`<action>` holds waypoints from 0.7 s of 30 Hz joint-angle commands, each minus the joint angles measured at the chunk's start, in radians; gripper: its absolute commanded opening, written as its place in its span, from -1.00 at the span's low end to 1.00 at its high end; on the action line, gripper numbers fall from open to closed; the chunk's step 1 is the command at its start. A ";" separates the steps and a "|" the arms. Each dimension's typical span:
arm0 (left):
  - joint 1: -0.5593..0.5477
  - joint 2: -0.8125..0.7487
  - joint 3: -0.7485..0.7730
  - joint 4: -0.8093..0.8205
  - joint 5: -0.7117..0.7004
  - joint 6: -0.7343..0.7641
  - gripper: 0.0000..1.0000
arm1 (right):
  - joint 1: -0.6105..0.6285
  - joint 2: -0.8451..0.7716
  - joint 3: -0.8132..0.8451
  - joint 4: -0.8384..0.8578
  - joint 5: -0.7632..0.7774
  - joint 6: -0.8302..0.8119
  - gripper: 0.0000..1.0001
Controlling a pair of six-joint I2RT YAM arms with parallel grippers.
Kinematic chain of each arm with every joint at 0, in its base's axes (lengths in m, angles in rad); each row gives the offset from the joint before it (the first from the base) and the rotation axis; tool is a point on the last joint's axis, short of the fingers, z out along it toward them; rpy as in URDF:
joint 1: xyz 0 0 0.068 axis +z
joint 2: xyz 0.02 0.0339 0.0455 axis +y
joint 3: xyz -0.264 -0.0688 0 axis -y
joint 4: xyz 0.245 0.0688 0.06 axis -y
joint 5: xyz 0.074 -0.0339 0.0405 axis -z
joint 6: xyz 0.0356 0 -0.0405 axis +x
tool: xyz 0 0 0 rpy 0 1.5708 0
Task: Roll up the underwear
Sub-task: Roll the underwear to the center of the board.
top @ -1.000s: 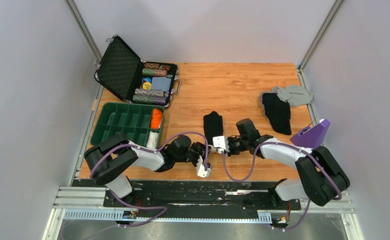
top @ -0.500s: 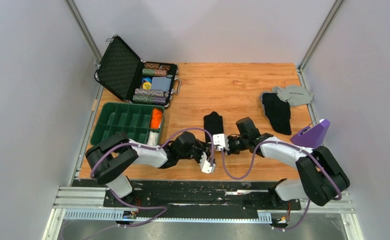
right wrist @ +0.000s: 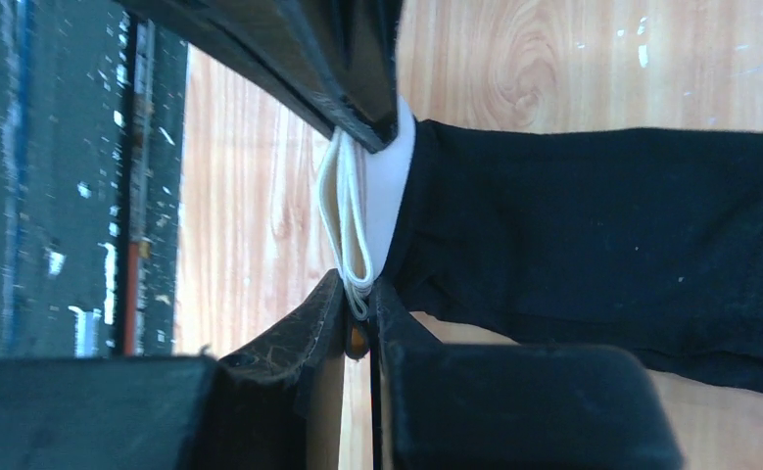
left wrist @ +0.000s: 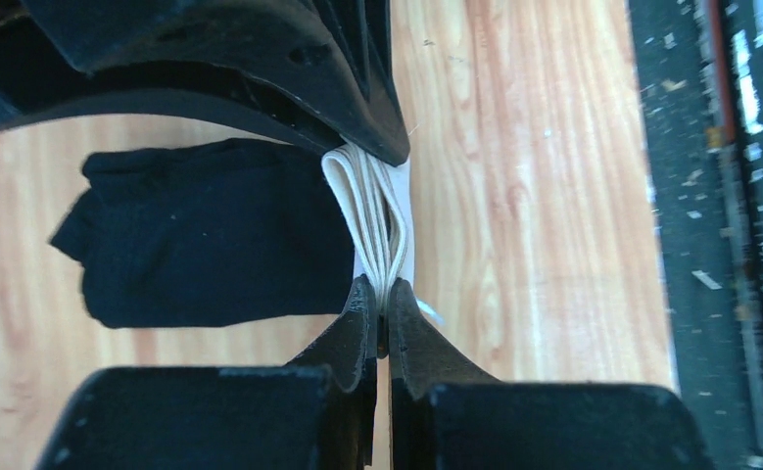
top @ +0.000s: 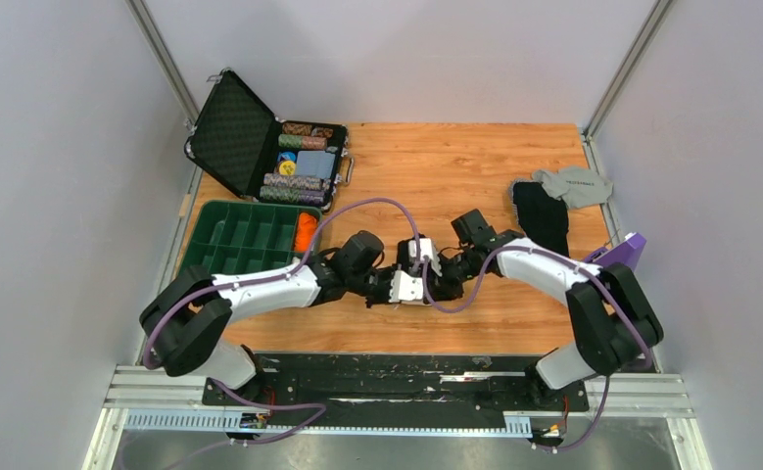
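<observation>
**Underwear (left wrist: 201,235) pinned by its waistband (left wrist: 372,215), frame centre**

Black soft cloth lies flat on the wooden table (top: 455,166). In the top view it sits at centre, mostly hidden under the two wrists. The waistband is white and gathered into stacked folds (several layers, seen edge-on). The left gripper (left wrist: 377,299) is clamped tight on the band's lower end in its own view. The right gripper (right wrist: 357,294) pinches the same band, with the black cloth spreading to frame right. The left arm (top: 260,286) and right arm (top: 544,269) reach low and inward, jaws facing each other.
</observation>
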 commanded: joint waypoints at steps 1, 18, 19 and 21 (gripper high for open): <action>0.042 -0.018 0.013 -0.127 0.134 -0.204 -1.00 | -0.063 0.090 0.078 -0.171 -0.133 0.095 -1.00; 0.204 0.331 0.171 -0.266 0.473 -0.440 -1.00 | -0.183 0.466 0.275 -0.492 -0.220 0.076 -1.00; 0.210 0.354 0.184 -0.278 0.480 -0.431 -1.00 | -0.184 0.482 0.284 -0.500 -0.215 0.076 -1.00; 0.219 0.381 0.199 -0.296 0.499 -0.434 -1.00 | -0.185 0.516 0.307 -0.523 -0.208 0.076 -1.00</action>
